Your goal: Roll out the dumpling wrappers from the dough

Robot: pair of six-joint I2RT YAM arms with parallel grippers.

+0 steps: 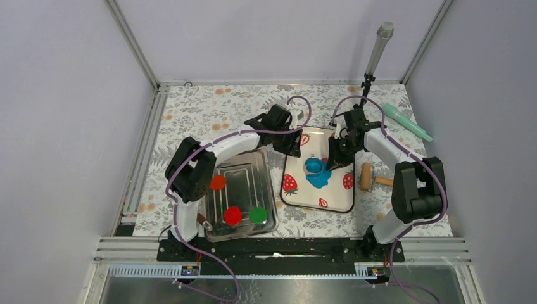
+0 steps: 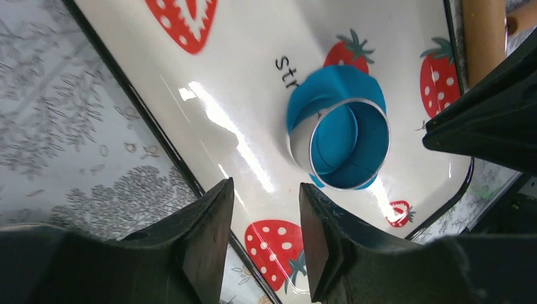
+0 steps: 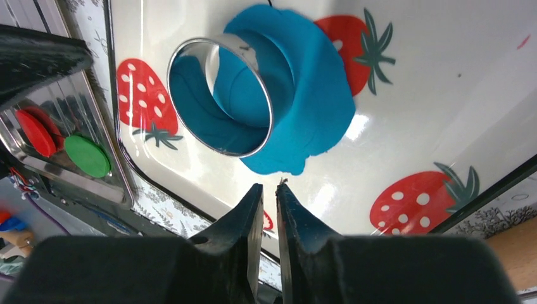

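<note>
1. The dough [image 1: 321,180] is a bright-blue, smooth, flattened patch with an uneven edge. It lies near the middle of the strawberry-print tray [image 1: 310,197], and a round metal cutter ring [image 1: 312,166] stands on it.
2. Left of that tray, the overhead view shows a steel tray [image 1: 273,209] holding an orange-red disc [image 1: 218,182], a red disc [image 1: 232,216] and a green disc [image 1: 257,215]. The right wrist view catches only the red disc [image 3: 35,132] and the green disc [image 3: 87,155].
3. The left gripper [image 2: 266,187] hangs over the tray's edge, its jaws moderately apart and empty. Only its camera shows the dough [image 2: 335,82] covering part of the printed letters "str" and a curved line in the dough inside the ring [image 2: 299,140].
4. The right gripper [image 3: 269,185] is just short of the dough [image 3: 316,95], with a narrow slit between its jaws and nothing in it. This view shows the dough overlapping a printed strawberry.
5. Only the overhead view shows the whole wooden rolling pin [image 1: 366,177], which lies on the cloth right of the tray.
</note>
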